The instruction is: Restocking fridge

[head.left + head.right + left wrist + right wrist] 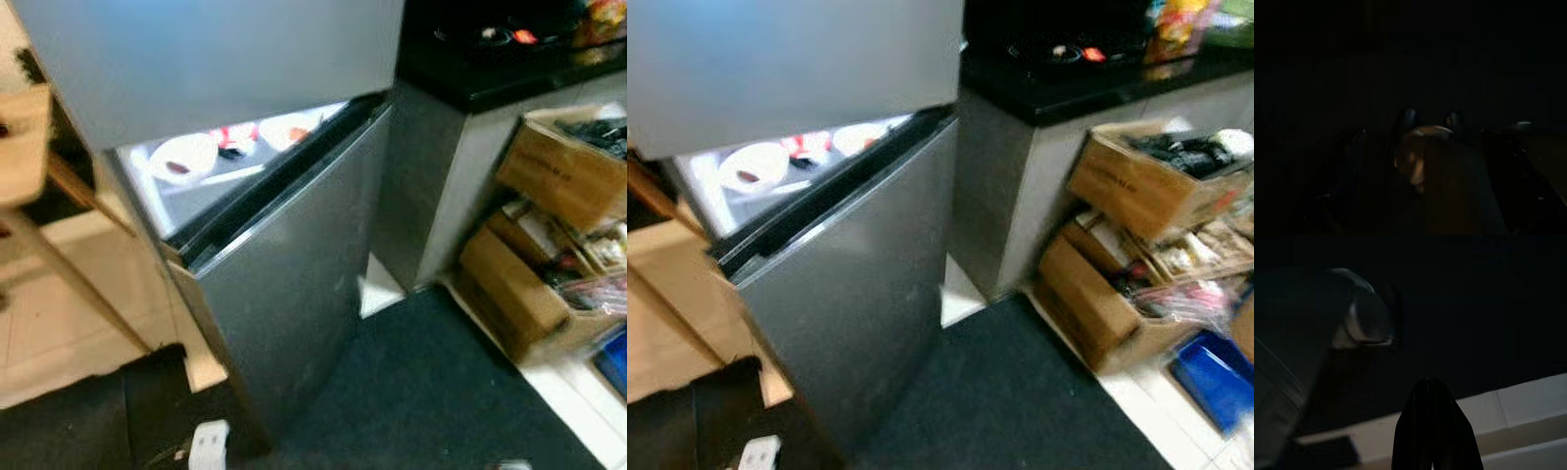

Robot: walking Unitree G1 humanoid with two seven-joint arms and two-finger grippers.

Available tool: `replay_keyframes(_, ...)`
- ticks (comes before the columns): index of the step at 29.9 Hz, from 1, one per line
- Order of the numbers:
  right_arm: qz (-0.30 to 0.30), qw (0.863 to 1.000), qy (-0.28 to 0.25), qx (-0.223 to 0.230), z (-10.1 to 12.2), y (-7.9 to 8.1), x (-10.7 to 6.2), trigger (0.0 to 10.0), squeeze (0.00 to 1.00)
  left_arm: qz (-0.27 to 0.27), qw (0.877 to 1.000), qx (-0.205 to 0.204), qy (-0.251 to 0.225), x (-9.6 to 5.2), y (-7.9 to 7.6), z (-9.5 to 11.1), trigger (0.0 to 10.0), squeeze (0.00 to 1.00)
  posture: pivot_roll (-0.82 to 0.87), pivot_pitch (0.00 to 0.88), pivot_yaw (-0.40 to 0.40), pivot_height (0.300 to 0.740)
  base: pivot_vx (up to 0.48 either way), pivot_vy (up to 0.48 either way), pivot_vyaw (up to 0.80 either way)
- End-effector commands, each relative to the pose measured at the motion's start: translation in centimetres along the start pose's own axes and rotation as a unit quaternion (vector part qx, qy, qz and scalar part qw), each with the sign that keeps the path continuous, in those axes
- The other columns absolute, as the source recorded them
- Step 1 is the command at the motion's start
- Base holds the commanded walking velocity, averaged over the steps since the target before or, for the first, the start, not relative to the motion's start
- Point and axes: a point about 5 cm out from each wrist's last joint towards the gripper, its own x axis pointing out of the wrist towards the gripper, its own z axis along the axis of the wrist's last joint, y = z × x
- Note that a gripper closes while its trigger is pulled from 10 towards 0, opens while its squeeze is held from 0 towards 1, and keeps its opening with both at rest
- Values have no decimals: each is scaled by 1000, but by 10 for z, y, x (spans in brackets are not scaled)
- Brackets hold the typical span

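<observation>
Fridge [284, 294] stood dead ahead, head view blurred. Its lower door [852, 294] hung partly ajar, lit interior showing through the gap under the closed upper door [206, 59]. Inside, just behind the lower door's top edge, sat two white bowls [183, 157] with something red between them. I judged the step as approach, with the restocking itself not yet begun; I could make out no stock item in either claw.

Right of the fridge: a grey bench [509, 78] with a dark top, and beyond it stacked cardboard boxes [563, 171] on the floor. A dark mat [411, 392] lay in front of the fridge.

Both arms appeared to hang idle. Left wrist view was near black; left claw [1430, 120] showed two dim rounded tips above a pale shape I could not identify, and I could not tell its opening. Right claw [1432, 431] showed as one dark mass over pale floor; opening likewise unclear.

Next move, in my judgement: swing the lower door wider first, then fetch stock.
</observation>
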Motion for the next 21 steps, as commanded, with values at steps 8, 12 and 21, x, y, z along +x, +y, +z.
replay_keyframes(8, 3, 1000, -6, -13, 2, 5, 2, 10000, 0, 10, 1000, 2, 11, -3, 5, -5, 10000, 0, -101, 91, -7, 740, 0, 0, 716)
replay_keyframes(12, 3, 1000, -6, -14, 1, 6, 2, 10000, 0, 10, 1000, 2, 12, -3, 6, -6, 10000, 0, -101, 91, -7, 740, 0, 0, 717)
replay_keyframes(21, 5, 1000, -8, -18, 3, 7, 2, 10000, 0, 11, 1000, 5, 12, -3, 6, -5, 10000, 0, -100, 89, -5, 740, 0, 0, 718)
